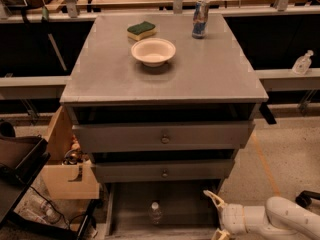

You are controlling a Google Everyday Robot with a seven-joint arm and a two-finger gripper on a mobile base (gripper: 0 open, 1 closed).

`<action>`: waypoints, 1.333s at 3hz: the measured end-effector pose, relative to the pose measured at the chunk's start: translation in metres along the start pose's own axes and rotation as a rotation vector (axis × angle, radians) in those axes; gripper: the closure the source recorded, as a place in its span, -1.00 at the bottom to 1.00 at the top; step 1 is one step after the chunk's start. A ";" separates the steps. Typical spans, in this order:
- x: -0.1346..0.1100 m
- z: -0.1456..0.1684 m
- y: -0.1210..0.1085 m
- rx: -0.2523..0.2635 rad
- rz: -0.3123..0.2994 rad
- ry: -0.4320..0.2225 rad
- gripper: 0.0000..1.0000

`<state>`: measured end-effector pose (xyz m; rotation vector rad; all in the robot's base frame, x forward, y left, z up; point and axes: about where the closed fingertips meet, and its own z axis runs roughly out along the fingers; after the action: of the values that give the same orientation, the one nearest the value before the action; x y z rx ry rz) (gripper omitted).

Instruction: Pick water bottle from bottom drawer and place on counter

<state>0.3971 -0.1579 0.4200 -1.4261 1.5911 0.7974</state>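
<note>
The water bottle (155, 212), clear with a white cap, stands upright on the floor of the open bottom drawer (185, 204) at the picture's lower edge. The counter (200, 69) is the broad grey cabinet top in the middle. My gripper (216, 214) is at the lower right, by the drawer's right side, to the right of the bottle and apart from it. Its two pale fingers stand spread and hold nothing. The white arm (280, 219) reaches in from the right.
On the counter are a white bowl (153, 51), a green-and-yellow sponge (141, 30) and a blue-and-silver can (200, 19). Two shut drawer fronts with knobs (165, 139) sit above the open drawer. A cardboard box (67, 169) and a dark cart (20, 174) stand left.
</note>
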 end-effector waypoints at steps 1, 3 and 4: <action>0.052 0.035 -0.016 -0.028 0.029 -0.054 -1.00; 0.096 0.068 -0.046 -0.019 0.040 -0.196 -1.00; 0.099 0.101 -0.047 -0.043 0.040 -0.261 -1.00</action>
<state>0.4603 -0.1215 0.2895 -1.2651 1.4133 1.0032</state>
